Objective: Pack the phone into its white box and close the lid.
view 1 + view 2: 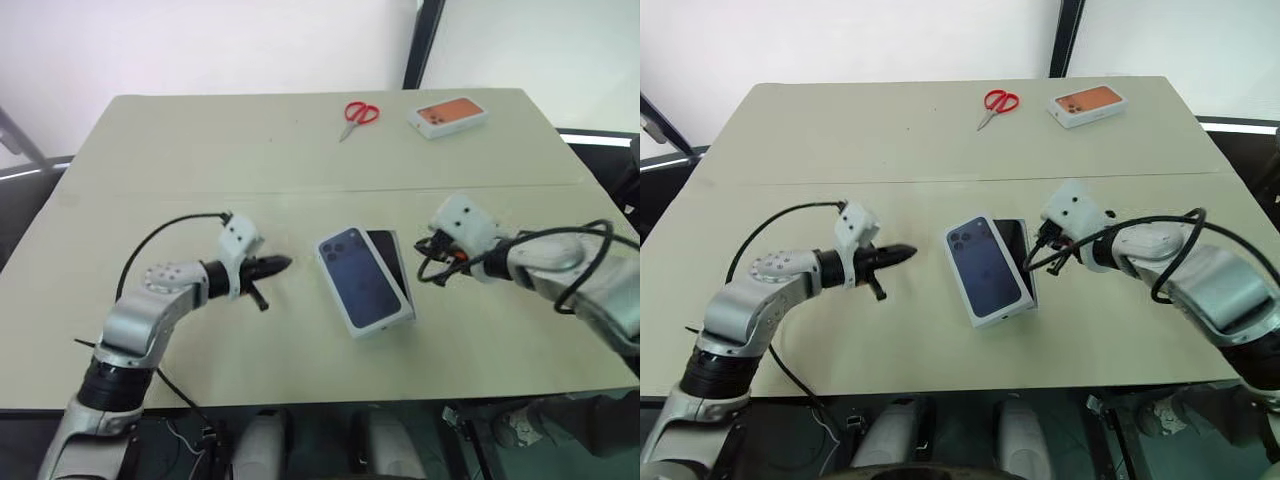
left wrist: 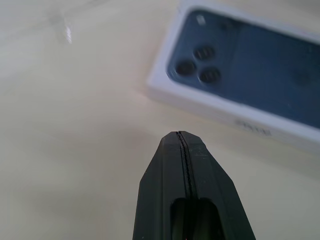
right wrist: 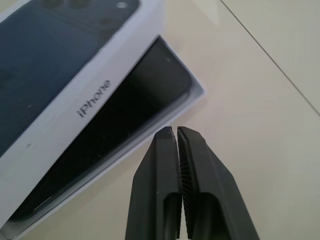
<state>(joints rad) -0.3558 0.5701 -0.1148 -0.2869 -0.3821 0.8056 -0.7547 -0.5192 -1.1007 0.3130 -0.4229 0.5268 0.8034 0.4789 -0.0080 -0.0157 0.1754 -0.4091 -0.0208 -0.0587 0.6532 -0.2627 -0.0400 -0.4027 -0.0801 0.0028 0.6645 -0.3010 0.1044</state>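
Observation:
The lid (image 1: pixel 362 280), white with a dark blue phone printed on top, lies askew over the white box (image 3: pixel 197 92) at the table's middle. It leaves the right strip of the black phone (image 1: pixel 392 255) uncovered. The phone lies inside the box. My left gripper (image 1: pixel 285 264) is shut and empty, and it hovers just left of the lid, pointing at it. My right gripper (image 3: pixel 175 131) is shut on nothing. Its tips are close to the box's right corner, beside the exposed phone edge.
Red-handled scissors (image 1: pixel 358 115) and a white box with an orange top (image 1: pixel 448 115) lie at the far edge of the table (image 1: pixel 150 180). A seam crosses the table just behind the box. Cables loop around both wrists.

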